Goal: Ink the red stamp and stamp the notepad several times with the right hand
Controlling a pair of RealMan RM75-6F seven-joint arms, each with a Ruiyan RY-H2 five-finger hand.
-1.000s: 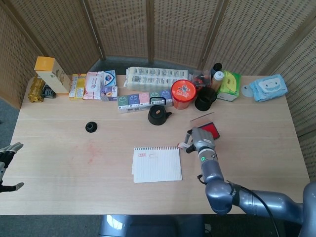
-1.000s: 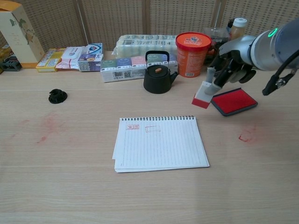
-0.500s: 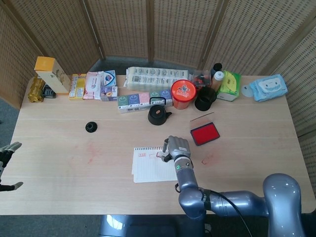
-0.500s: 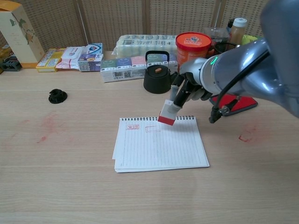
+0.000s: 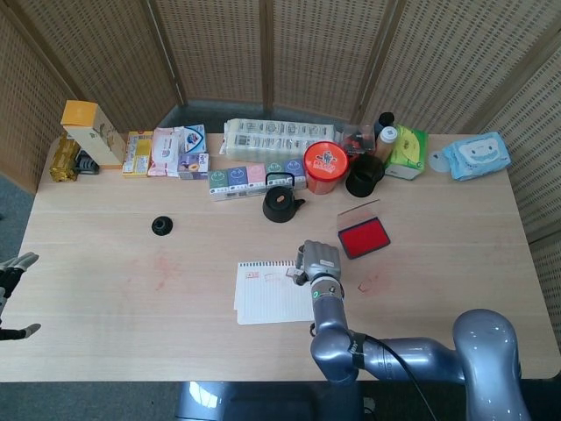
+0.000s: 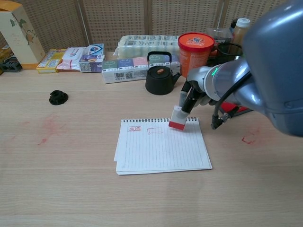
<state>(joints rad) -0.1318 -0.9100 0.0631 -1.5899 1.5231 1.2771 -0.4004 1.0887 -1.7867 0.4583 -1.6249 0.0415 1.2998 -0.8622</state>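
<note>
the stamp sits in your right hand, pinched by its pale upper body with the red base pointing down. that base is at the top edge of the notepad, just right of the two red marks already printed there, and close to the spiral binding. from the chest view it looks to be touching the paper or a hair above it; you cannot tell which for sure. the stamp leans a little, its top tipped toward your hand, up and to the right, so the face may not meet the page flat. the free lines of the pad lie below and to the left of the stamp, toward you. the ink pad lies to the right of the notepad, on the table, mostly hidden behind your arm in the chest view. your left hand is far off at the table's left edge, fingers apart, holding nothing, so the right is the only one placed for this.
</note>
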